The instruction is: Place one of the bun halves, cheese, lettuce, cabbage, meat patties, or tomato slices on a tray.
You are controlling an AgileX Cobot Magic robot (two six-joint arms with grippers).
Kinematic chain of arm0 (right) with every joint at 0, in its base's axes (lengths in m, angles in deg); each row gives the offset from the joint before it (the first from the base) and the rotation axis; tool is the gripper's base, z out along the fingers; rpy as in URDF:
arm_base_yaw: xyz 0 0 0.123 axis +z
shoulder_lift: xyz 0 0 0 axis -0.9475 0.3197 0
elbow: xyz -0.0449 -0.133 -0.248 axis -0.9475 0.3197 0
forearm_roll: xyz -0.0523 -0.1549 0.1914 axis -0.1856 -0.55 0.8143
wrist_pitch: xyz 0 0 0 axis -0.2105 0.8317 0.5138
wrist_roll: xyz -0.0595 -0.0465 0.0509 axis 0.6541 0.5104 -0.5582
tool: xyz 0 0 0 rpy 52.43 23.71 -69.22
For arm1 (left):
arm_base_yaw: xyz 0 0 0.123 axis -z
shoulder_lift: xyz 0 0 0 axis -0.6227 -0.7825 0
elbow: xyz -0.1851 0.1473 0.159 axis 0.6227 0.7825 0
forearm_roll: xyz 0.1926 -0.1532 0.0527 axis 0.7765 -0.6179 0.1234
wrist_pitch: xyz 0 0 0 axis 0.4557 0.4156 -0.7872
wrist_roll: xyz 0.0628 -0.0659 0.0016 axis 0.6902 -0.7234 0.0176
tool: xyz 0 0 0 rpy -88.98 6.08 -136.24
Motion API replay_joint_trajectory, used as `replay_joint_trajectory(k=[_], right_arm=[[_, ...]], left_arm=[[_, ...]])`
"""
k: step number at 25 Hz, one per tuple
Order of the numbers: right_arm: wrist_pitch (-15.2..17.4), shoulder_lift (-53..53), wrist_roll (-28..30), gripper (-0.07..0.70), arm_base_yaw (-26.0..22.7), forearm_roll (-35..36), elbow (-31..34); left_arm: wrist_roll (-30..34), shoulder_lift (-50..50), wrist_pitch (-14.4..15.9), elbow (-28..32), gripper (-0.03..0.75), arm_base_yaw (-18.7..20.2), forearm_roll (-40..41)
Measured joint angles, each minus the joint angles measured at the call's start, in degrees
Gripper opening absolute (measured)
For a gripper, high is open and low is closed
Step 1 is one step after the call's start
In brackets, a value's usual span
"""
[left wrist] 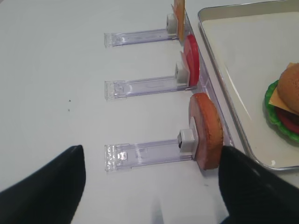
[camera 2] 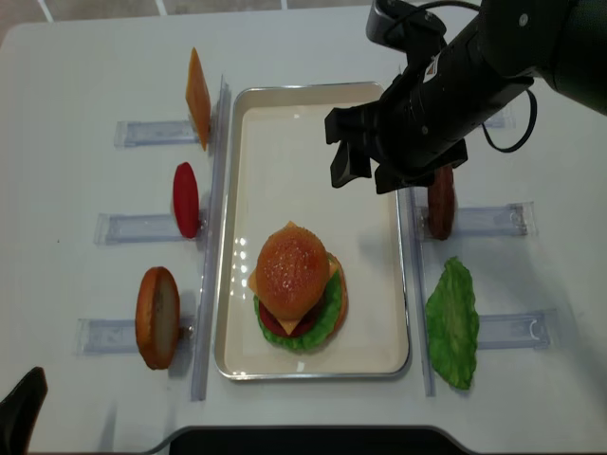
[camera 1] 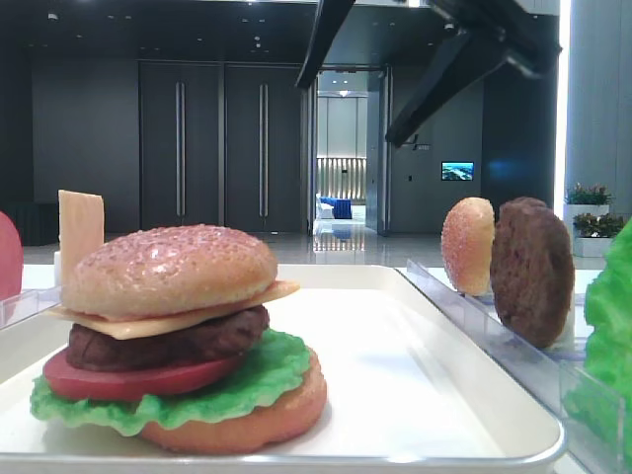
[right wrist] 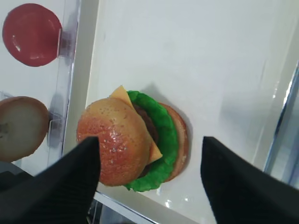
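A stacked burger stands near the front of the white tray [camera 2: 313, 123]: flat bottom bun, lettuce [camera 1: 247, 385], tomato slice, meat patty [camera 1: 168, 346], cheese, and on top the domed speckled bun half [camera 2: 289, 265]. My right gripper [camera 2: 365, 171] hangs open above the tray's far half, well clear of the burger. In the right wrist view the top bun [right wrist: 114, 140] lies below and between the spread fingers of the right gripper [right wrist: 150, 140], untouched. My left gripper [left wrist: 150, 150] is open over bare table left of the racks.
Clear slotted racks flank the tray. On the left they hold a cheese slice [camera 2: 197, 85], a tomato slice [camera 2: 186, 199] and a bun half [camera 2: 156, 318]. On the right stand a patty [camera 2: 440, 204] and a lettuce leaf [camera 2: 452, 322].
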Motion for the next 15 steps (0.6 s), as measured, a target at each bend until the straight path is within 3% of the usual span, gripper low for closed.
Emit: replay_joint_trajectory(k=[7,15], right_arm=[[8.79,-0.52,-3.77,0.445,-2.55,-6.96,-7.11],[18.45,-0.56,-3.30,0.445,-8.54,-12.38,-11.64]], left_arm=[[-0.15,0.00,0.00,0.00,0.692,0.00,0.00],[-0.59,0.00,0.00,0.00,0.692,0.00,0.00]])
